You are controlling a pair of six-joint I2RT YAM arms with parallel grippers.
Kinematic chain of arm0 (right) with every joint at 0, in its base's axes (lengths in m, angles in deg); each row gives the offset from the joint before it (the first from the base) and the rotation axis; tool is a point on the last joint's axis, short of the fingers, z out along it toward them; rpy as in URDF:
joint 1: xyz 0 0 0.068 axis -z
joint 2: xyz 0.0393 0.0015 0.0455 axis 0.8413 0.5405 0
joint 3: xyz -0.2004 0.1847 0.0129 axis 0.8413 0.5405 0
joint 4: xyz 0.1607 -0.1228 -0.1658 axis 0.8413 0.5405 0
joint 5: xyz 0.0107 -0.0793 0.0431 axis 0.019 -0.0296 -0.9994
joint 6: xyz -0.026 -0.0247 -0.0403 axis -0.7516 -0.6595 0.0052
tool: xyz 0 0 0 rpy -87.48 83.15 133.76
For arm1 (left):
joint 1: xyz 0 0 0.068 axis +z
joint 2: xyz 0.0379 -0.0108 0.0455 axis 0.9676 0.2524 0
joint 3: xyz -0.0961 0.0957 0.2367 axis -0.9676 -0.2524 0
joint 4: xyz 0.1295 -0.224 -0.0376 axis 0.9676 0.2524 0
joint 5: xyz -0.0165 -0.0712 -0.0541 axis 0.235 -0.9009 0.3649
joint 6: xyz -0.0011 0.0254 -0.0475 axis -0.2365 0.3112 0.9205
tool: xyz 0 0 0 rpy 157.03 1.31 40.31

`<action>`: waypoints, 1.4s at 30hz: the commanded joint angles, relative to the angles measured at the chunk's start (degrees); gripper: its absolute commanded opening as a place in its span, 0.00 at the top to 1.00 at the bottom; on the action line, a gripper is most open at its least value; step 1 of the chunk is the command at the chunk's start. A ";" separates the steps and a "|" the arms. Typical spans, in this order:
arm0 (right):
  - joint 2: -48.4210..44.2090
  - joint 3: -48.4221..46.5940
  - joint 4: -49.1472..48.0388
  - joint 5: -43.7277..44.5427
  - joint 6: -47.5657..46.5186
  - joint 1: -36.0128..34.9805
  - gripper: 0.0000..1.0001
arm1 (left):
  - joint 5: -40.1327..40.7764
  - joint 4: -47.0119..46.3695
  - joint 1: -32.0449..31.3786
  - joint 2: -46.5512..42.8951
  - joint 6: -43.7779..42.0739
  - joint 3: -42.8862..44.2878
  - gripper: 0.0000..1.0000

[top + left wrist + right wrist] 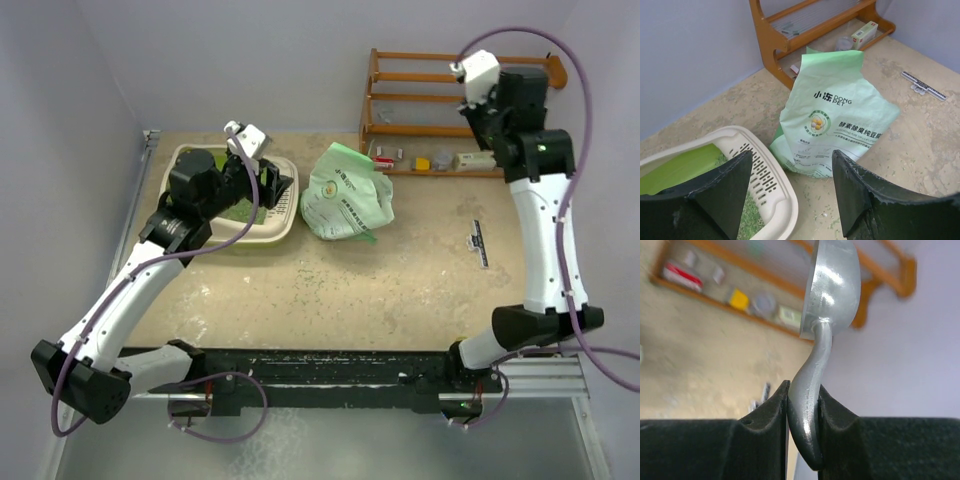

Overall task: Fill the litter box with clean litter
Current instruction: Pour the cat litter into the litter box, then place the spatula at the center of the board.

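Observation:
The cream litter box (pixel 268 236) with a lime-green inside stands at the back left of the table. Green litter (pixel 750 220) lies inside it below the slotted rim (pixel 771 186). My left gripper (pixel 792 161) hovers over the box's right end, open, with nothing between its fingers; from above the left gripper (pixel 275 188) sits at the box's right edge. A pale green printed bag (pixel 835 120) stands just right of the box. My right gripper (pixel 805 395) is raised near the back right and is shut on the handle of a metal scoop (pixel 832 290), bowl up.
A wooden rack (pixel 440 100) with small boxes stands against the back wall. A thin black strip (pixel 479 243) lies on the table at the right. Loose pellets (pixel 330 275) are scattered on the tabletop in front of the bag. A wall runs close along the left.

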 commanded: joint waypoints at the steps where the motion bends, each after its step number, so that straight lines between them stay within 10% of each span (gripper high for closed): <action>1: -9.13 8.19 1.69 -2.08 3.38 7.62 1.00 | -3.29 -4.94 0.22 1.77 1.10 3.93 0.37; 10: -12.74 24.53 6.10 -26.47 12.75 31.77 1.00 | -7.98 -5.11 0.22 7.88 2.37 8.89 0.37; 22: -16.01 36.46 12.02 -44.21 12.13 32.28 1.00 | -10.52 -6.67 0.22 10.59 5.26 8.72 0.37; 42: -11.28 55.33 -9.67 -49.57 24.05 32.30 1.00 | -13.34 -10.68 0.23 14.74 3.80 6.46 0.32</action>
